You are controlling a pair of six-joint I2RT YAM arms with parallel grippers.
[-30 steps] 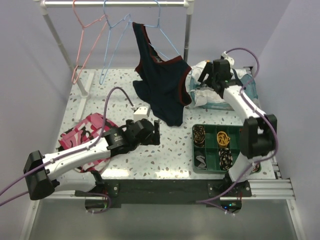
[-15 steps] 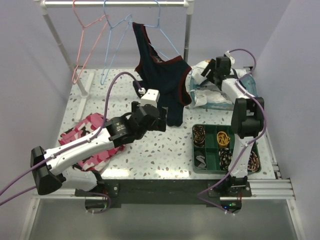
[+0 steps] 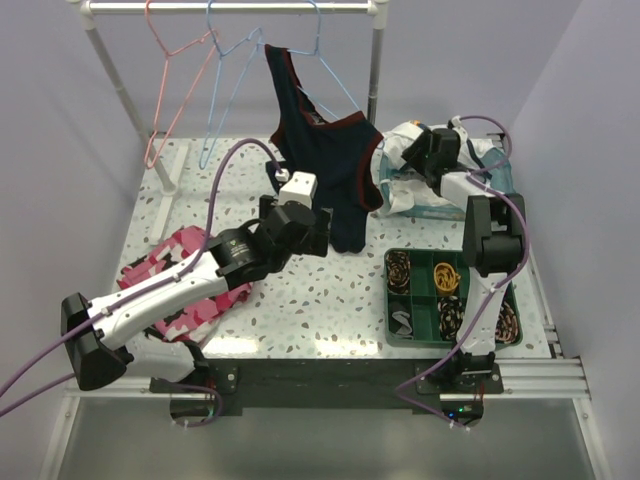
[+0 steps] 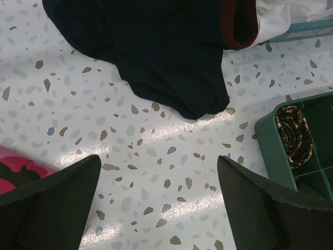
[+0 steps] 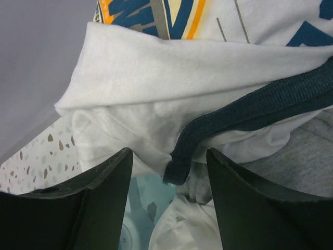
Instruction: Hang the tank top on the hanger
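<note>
The tank top (image 3: pixel 405 170), white with navy trim, lies crumpled in a teal bin (image 3: pixel 502 178) at the back right. My right gripper (image 3: pixel 418 158) is down on it. In the right wrist view its jaws (image 5: pixel 169 153) stand apart on either side of a fold of the tank top (image 5: pixel 151 78) with its navy trim edge, not pinching it. An empty light blue hanger (image 3: pixel 228 80) hangs on the rail. My left gripper (image 3: pixel 318 238) is wide open over bare table (image 4: pixel 158 159), just in front of the hem of a dark navy top (image 4: pixel 171 57).
The dark navy top (image 3: pixel 330 170) hangs from a second blue hanger on the rail (image 3: pixel 230 8). A pink hanger (image 3: pixel 175 70) hangs further left. A pink camouflage garment (image 3: pixel 170 270) lies under the left arm. A green compartment tray (image 3: pixel 452 251) sits front right.
The left arm has reached forward, up to the dark top's hem. The right gripper's jaws have narrowed around the tank top's fold.
</note>
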